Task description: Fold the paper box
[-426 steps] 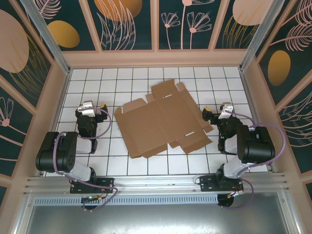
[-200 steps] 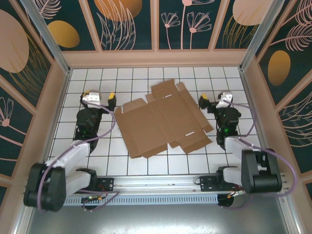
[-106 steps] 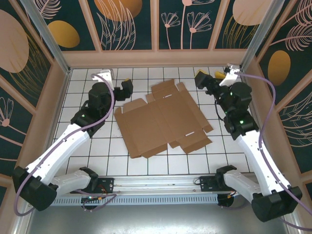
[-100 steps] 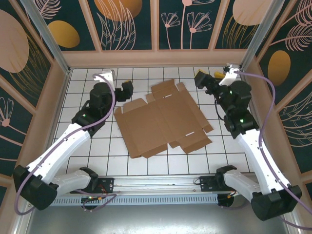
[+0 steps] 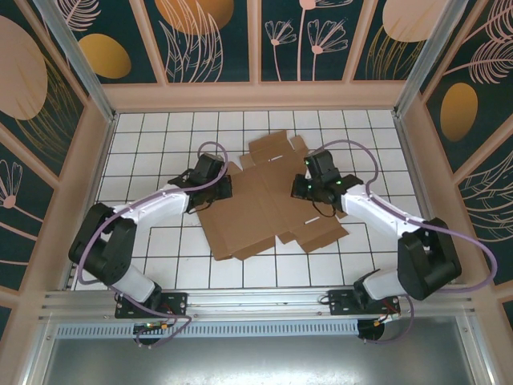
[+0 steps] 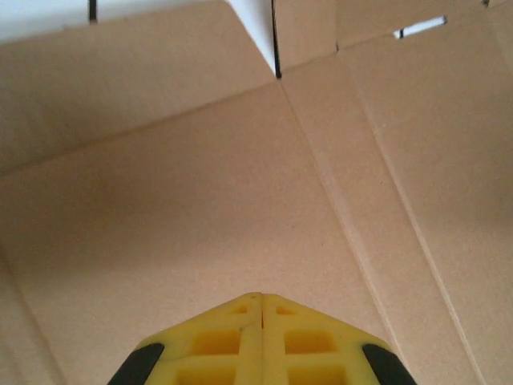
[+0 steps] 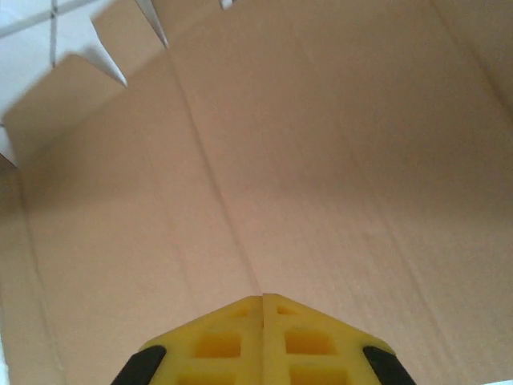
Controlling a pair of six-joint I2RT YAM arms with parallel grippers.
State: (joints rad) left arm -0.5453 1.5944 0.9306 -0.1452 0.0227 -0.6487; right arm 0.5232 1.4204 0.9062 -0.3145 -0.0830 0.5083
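**Flat box, both grippers shut over it: folding not yet begun**

The box (image 5: 264, 200) is seen in the middle of the top view, spread out as a flat brown sheet on the tiled table (image 5: 160, 136), with its flaps lying level and no wall raised. The first step is therefore judged to be in hand, and almost all of the task is left.

The left gripper (image 5: 220, 183) is placed over the sheet's upper left part and the right gripper (image 5: 303, 186) over its upper right part. In the left wrist view the yellow fingers of the left gripper (image 6: 261, 298) are seen pressed together with nothing between them, above a plain panel of the box (image 6: 200, 200) with a crease (image 6: 337, 192) to the right and a slot (image 6: 421, 26) in the upper right corner. In the right wrist view the fingers of the right gripper (image 7: 262, 298) are likewise joined and empty, over another creased panel (image 7: 337, 160). Whether the tips are touching the cardboard cannot be told.

The closed tips are judged to be meant for pressing or pushing, not for grasping. For the next move, the base panel would need to be pinned by one tip near a crease, while a side flap is nudged up along its fold line by the other. Sliding of the light sheet on the smooth tiles is to be guarded against.
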